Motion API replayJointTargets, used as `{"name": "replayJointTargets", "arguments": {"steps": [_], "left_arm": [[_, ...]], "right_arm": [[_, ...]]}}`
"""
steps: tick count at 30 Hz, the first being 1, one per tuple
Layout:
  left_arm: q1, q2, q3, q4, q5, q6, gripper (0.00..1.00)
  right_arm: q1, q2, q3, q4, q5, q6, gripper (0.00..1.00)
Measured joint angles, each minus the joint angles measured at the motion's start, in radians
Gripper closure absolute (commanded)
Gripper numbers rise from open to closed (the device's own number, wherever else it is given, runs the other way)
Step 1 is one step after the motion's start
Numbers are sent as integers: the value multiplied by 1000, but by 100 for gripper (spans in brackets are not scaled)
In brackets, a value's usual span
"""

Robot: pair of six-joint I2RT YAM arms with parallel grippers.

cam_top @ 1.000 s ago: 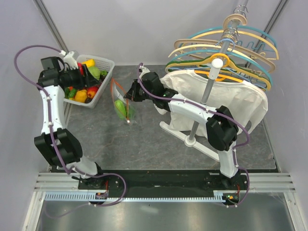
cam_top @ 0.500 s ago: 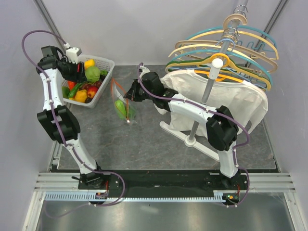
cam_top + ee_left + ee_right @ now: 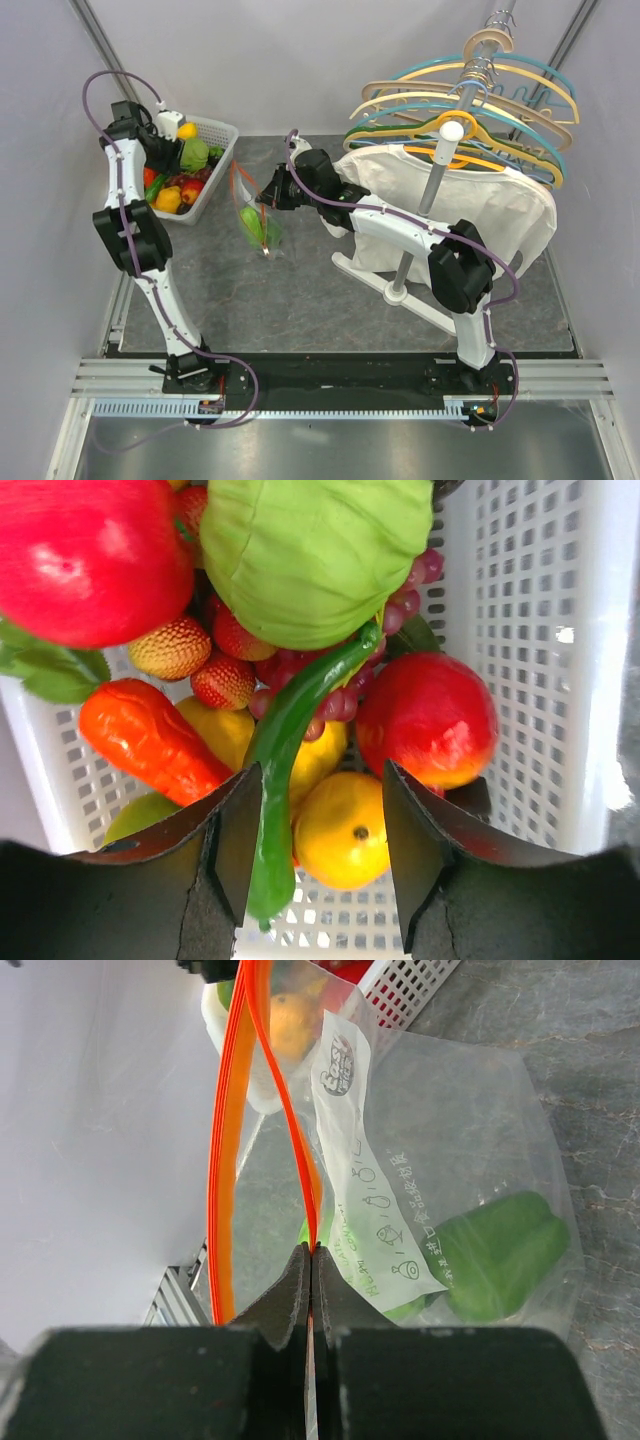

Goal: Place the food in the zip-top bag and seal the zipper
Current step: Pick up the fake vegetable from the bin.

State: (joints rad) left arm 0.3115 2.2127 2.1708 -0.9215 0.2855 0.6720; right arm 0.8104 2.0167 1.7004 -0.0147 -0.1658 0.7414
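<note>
My right gripper (image 3: 312, 1250) is shut on the red-orange zipper (image 3: 303, 1175) of the clear zip-top bag (image 3: 470, 1160), holding its mouth up and open; the bag also shows in the top view (image 3: 258, 222). A green pepper (image 3: 495, 1255) lies inside the bag. My left gripper (image 3: 320, 825) is open above the white basket (image 3: 560, 680), its jaws on either side of a long green chili (image 3: 285, 740) and a yellow-orange fruit (image 3: 340, 830). Red fruits (image 3: 430, 715), strawberries, an orange carrot (image 3: 150, 740) and a green cabbage (image 3: 310, 550) fill the basket.
The basket (image 3: 222, 130) stands at the back left. A hanger rack (image 3: 455, 130) with a cream cloth (image 3: 500, 215) stands at the right, its base bars (image 3: 400, 290) reaching across the grey mat.
My left arm has moved down over the basket, its gripper now pointing down into the food. The right gripper and the bag have not moved.
</note>
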Motion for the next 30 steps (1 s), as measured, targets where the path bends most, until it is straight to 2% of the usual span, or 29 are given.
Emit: {"name": "replayJointTargets", "arguments": {"steps": [8,10,11,17,22,30], "left_arm": [[-14,52,2,50,-70,18,46],[-14,65,2,63,-80,23,53],[-14,70,3,67,-89,26,61],[-13,74,3,85,-100,43,83],[-13,25,1,84,-67,39,90],[-13,-141,46,89,18,-16,98]], "right_arm": [[0,0,0,0,-19,15,100],[0,0,0,0,-21,15,100],[0,0,0,0,-21,15,100],[0,0,0,0,-21,14,100],[0,0,-1,0,-21,14,100],[0,0,-1,0,-21,14,100]]}}
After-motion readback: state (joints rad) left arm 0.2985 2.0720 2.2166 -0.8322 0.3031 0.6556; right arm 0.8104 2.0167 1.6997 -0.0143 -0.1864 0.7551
